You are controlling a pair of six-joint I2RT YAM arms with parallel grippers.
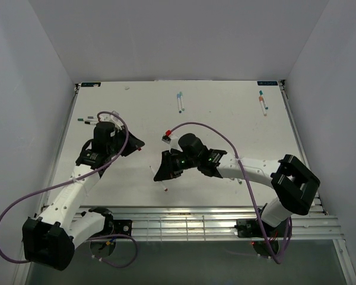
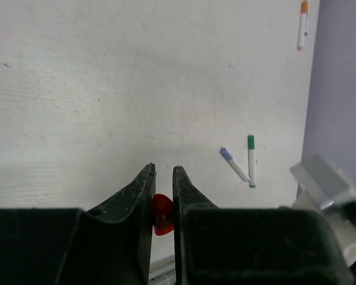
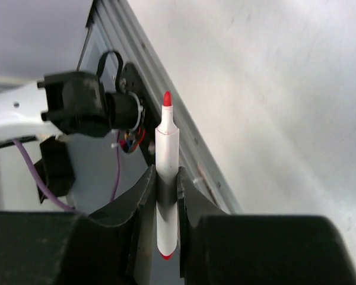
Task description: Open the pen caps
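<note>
**pen_nerd:** Top view first, where's everything sitting?

**yam_watcher:** Both arms reach in to the middle of the table. The right gripper has a thin white pen across its jaws. The left gripper hangs just to its left, not touching it. It's too small there to say what the left one holds. One pair of capped pens lies far centre, and another pair is far right.

**pen_nerd:** Left wrist cam?

**yam_watcher:** The jaws are nearly together, pinching the red cap a bit behind the tips, so that cap's off its pen. Beyond it, a blue-capped pen and a green-capped pen lie close together on the table. An orange-capped pen is way off at the top.

**pen_nerd:** Right wrist?

**yam_watcher:** Narrow jaws again, clamped on the pen's barrel around the middle. The bare red nib pokes out past the fingertips, and there's a red plug at the other end.

**pen_nerd:** How do the caps handle?

**yam_watcher:** My guess is they're light, hard, smooth plastic. They're tiny and round, so a sloppy pinch would squirt one out. I'd grab square across the cap's sides, hold the barrel close to the cap with the other gripper, and pull straight along the pen. The barrel looks stiff but skinny, so it could twist in the grip.
</note>
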